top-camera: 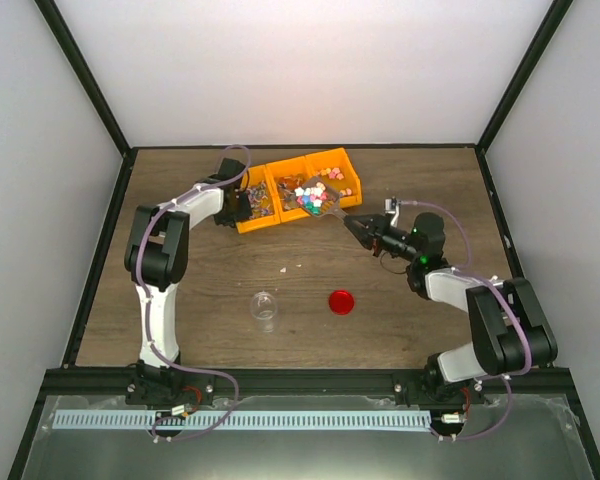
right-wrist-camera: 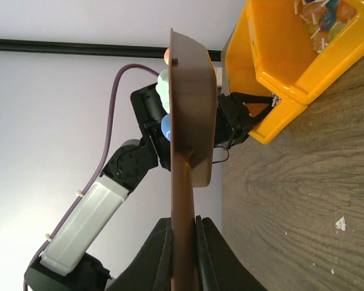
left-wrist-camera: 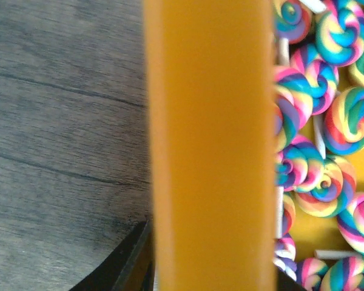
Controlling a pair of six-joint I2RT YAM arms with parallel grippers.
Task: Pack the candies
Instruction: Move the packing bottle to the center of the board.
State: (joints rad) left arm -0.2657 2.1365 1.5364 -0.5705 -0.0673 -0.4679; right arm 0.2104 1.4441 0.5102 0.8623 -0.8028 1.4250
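Observation:
The candies [top-camera: 310,195] are small white, pink and blue pieces heaped in a brown scoop [top-camera: 327,207] over the middle of the orange bins [top-camera: 310,160]. My right gripper [top-camera: 365,228] is shut on the scoop's handle [right-wrist-camera: 183,182]. In the right wrist view the scoop is edge-on, and a few candies [right-wrist-camera: 165,91] show behind it. My left gripper [top-camera: 236,205] straddles the left wall [left-wrist-camera: 212,145] of the bins. One finger [left-wrist-camera: 128,262] presses against the outside of that wall, and the other is almost hidden.
Swirled lollipops [left-wrist-camera: 318,182] fill the left bin. A small clear jar [top-camera: 264,306] stands upright on the wooden table in front of the arms, with a round red lid [top-camera: 341,301] lying to its right. A few crumbs [top-camera: 290,267] lie between the jar and the bins.

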